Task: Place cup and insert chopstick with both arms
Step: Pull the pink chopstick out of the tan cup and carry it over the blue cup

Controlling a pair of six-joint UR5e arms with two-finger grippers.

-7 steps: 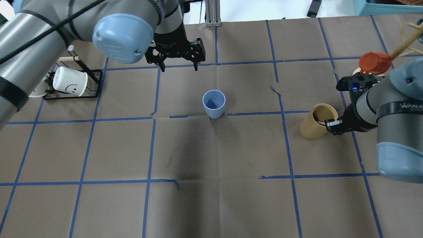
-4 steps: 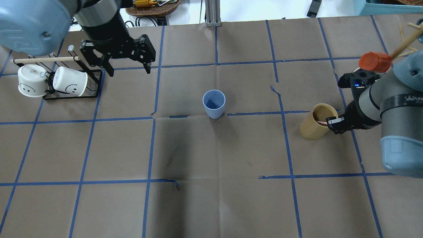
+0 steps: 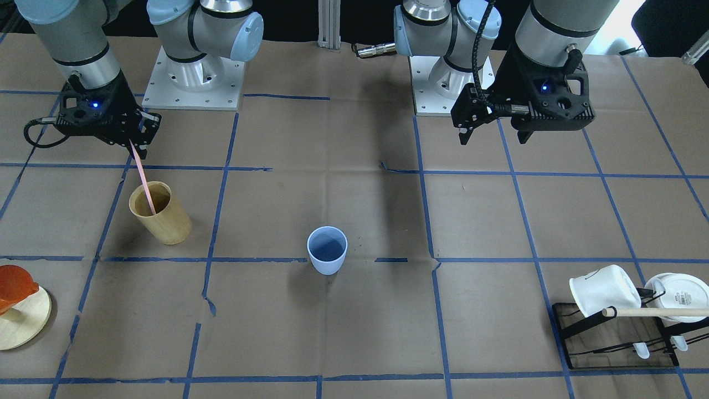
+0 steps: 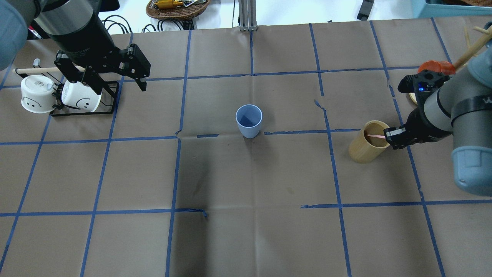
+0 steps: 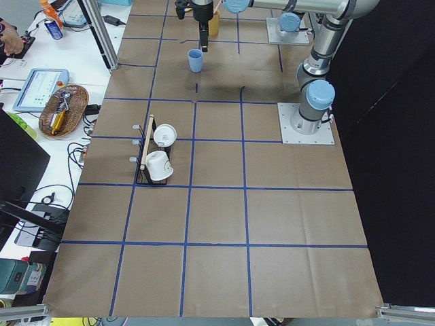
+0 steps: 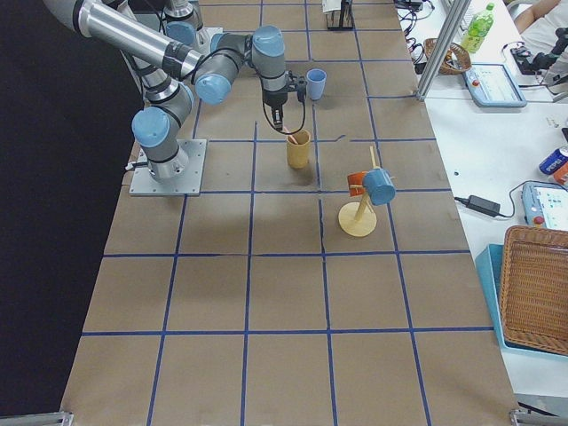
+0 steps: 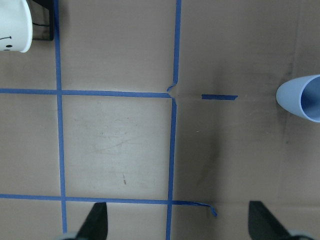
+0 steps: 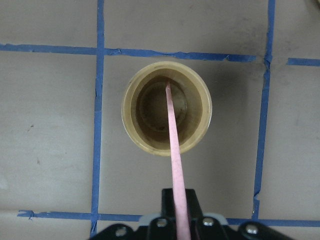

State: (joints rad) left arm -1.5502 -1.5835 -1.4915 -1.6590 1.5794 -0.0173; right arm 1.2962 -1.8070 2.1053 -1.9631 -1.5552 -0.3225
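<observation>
The right pincer (image 3: 137, 145) is clamped on the top of the pale-pink chopstick (image 3: 143, 180). Its long axis runs steeply down, slightly tilted, with the lower tip inside the tan wooden cup (image 3: 166, 224) (not yet clear of the rim). The light-blue cup (image 3: 327, 252) stands upright on the tabletop (image 3: 354, 343), well apart from the wooden cup, toward the robot's left. Farther that way hangs the left pincer (image 3: 493, 137), jaws spread, empty.

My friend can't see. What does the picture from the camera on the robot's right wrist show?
The right gripper, at the bottom edge, is shut on a thin pink chopstick whose far tip reaches inside a tan wooden cup. The cup stands upright on brown paper crossed by blue tape lines.
</observation>
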